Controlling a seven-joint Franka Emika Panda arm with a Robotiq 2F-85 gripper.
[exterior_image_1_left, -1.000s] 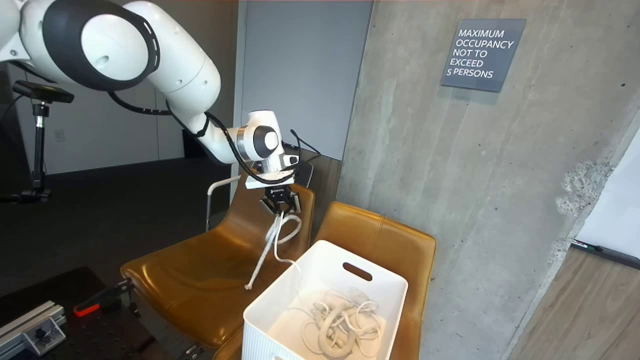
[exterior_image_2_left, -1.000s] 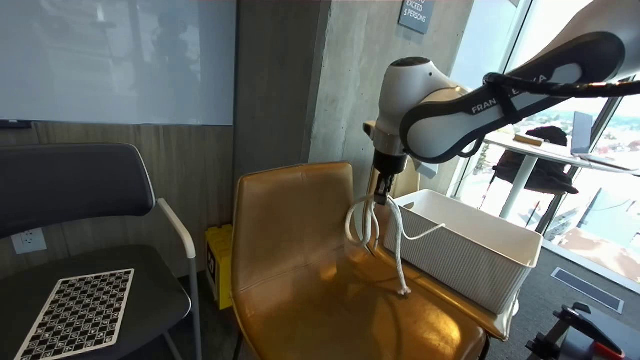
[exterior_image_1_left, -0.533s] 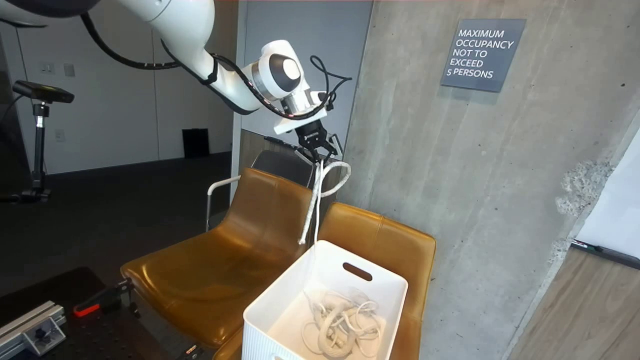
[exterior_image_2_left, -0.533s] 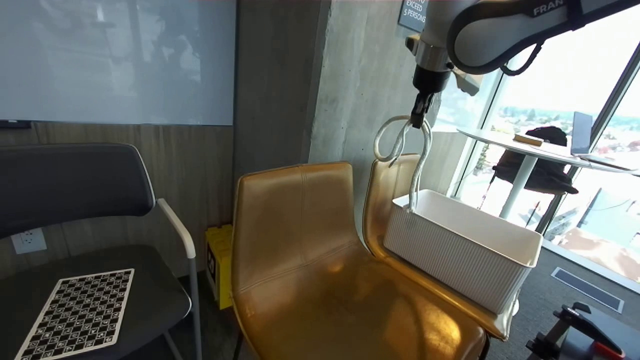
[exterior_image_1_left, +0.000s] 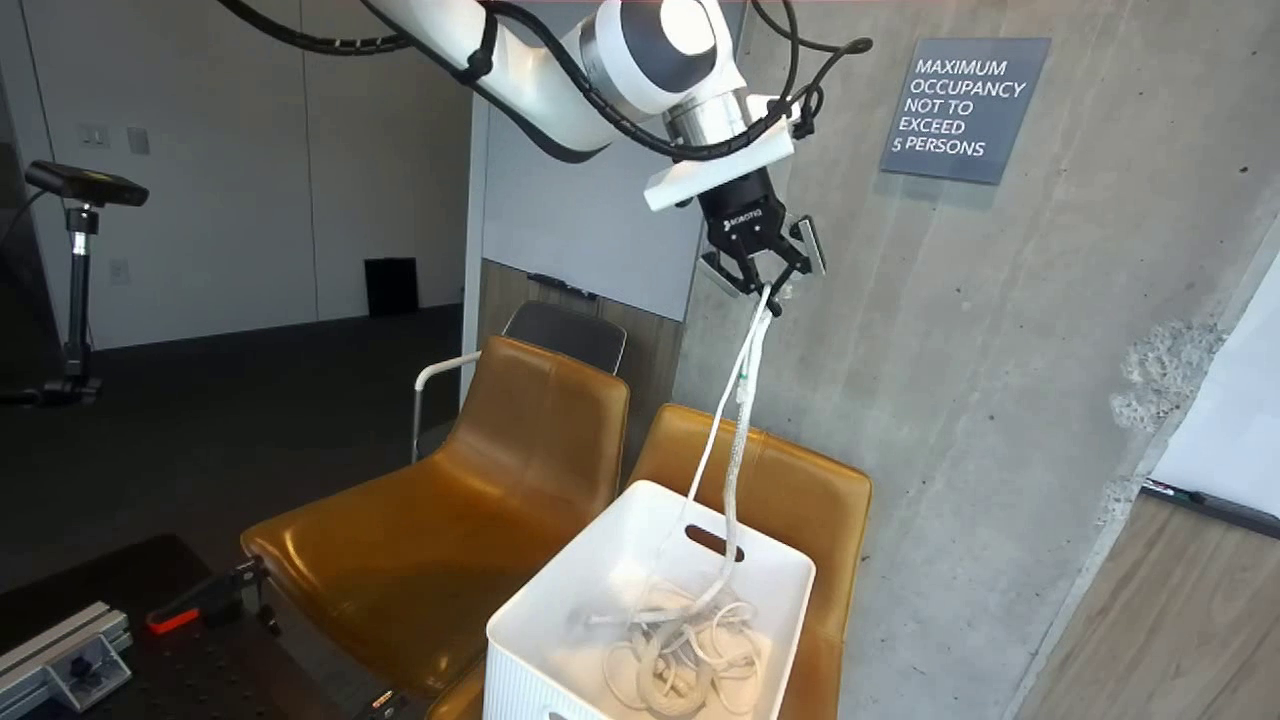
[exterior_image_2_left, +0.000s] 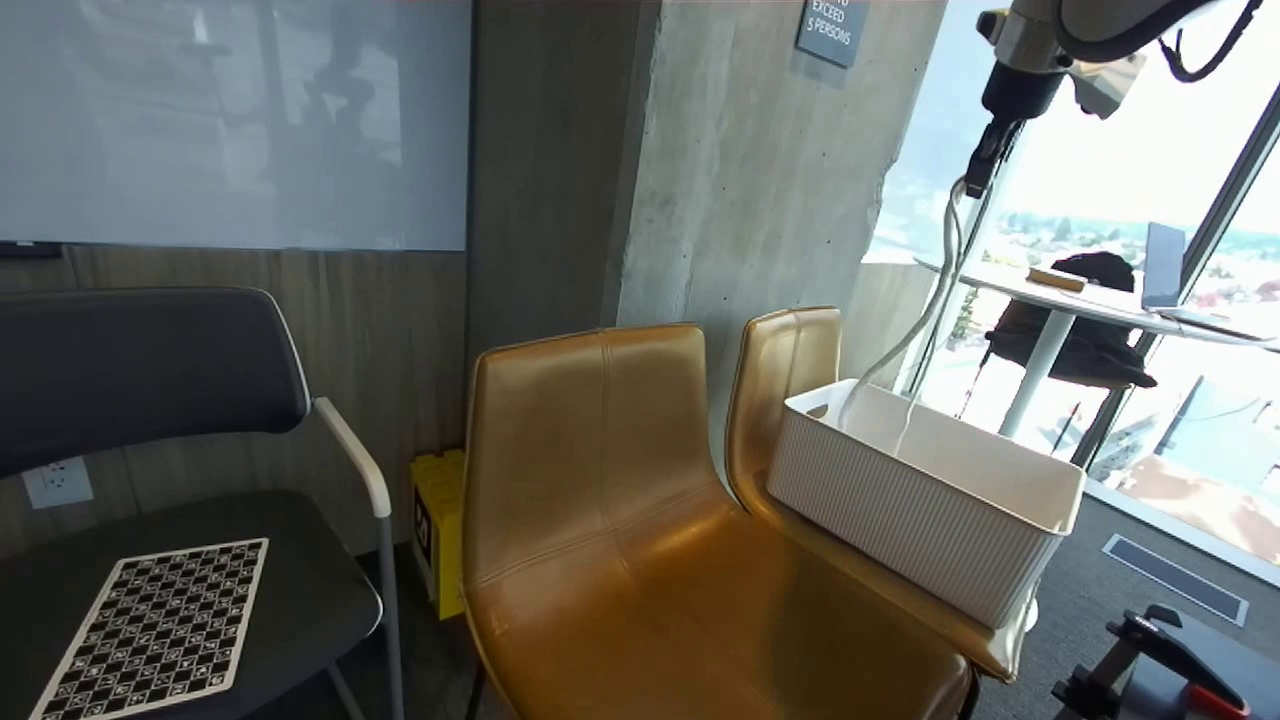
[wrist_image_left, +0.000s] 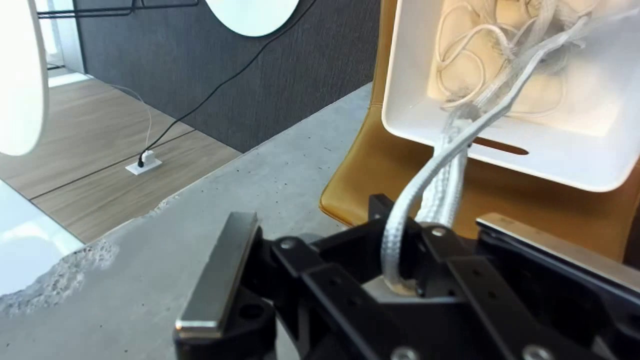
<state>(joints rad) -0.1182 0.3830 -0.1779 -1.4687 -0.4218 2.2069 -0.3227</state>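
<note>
My gripper (exterior_image_1_left: 770, 297) is shut on a white braided rope (exterior_image_1_left: 738, 440), well above a white bin (exterior_image_1_left: 530, 625). The gripper (exterior_image_2_left: 978, 188) and the rope (exterior_image_2_left: 925, 310) also show in the other camera's exterior view. The rope passes between the fingers in the wrist view (wrist_image_left: 412, 192), with a bend on the near side. Its strands hang into the bin, which has ribbed sides (exterior_image_2_left: 900, 530) and a slot handle. A tangle of pale cord (exterior_image_1_left: 690, 665) lies on the bin's floor. The bin stands on a tan chair (exterior_image_1_left: 800, 475). The fingertips are partly hidden by the rope.
Another tan chair (exterior_image_2_left: 600, 430) stands beside the bin's chair. A concrete wall (exterior_image_1_left: 980, 400) rises behind them. A dark chair with a checkered board (exterior_image_2_left: 160, 630) and a yellow box (exterior_image_2_left: 440, 530) stand farther off. A camera stand (exterior_image_1_left: 80, 300) and a red-black clamp (exterior_image_1_left: 195, 610) are near.
My gripper has risen and swung from above the neighbouring chair to above the bin's chair. The rope's loose end and loop have left that chair, and the strands now hang into the bin.
</note>
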